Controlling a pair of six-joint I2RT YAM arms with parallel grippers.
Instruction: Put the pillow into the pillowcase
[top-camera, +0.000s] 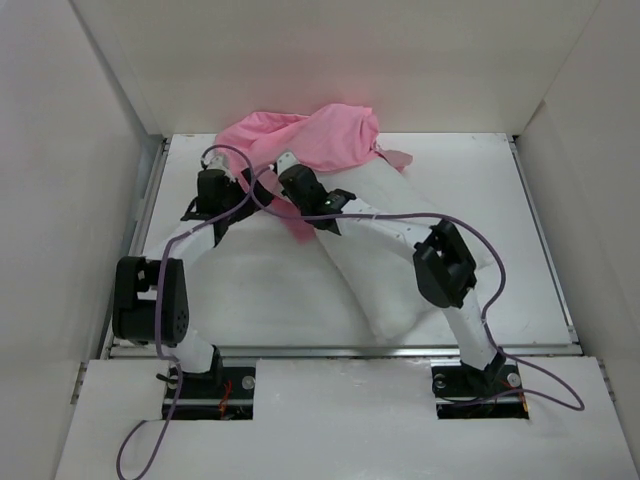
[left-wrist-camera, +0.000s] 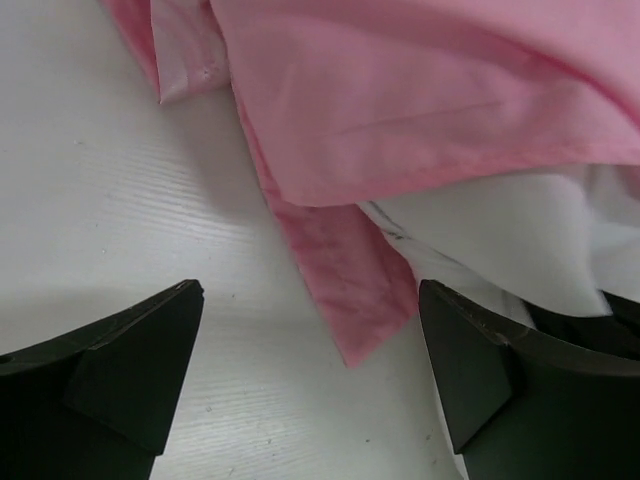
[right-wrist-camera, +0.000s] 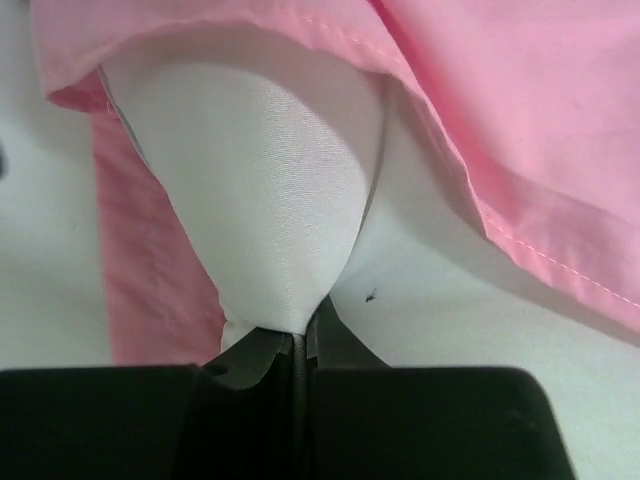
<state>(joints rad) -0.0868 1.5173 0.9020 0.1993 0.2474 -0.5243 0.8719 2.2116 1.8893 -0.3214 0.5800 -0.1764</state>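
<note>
The white pillow (top-camera: 390, 290) lies diagonally on the table, its far end under the pink pillowcase (top-camera: 300, 135), which is bunched at the back. My right gripper (top-camera: 292, 172) is shut on a pinched corner of the pillow (right-wrist-camera: 260, 180), just inside the pillowcase's hemmed edge (right-wrist-camera: 520, 120). My left gripper (top-camera: 262, 190) is open and well above the table. In the left wrist view (left-wrist-camera: 310, 340) a loose strip of the pillowcase (left-wrist-camera: 350, 290) lies between its fingers, touching neither. The pillow (left-wrist-camera: 500, 240) shows under the pink fabric by the right finger (left-wrist-camera: 490, 370).
White enclosure walls (top-camera: 60, 200) stand on the left, back and right of the white table (top-camera: 250, 290). Purple cables (top-camera: 400, 215) run over both arms and across the pillow. The right arm's elbow (top-camera: 445, 265) hangs above the pillow's near end.
</note>
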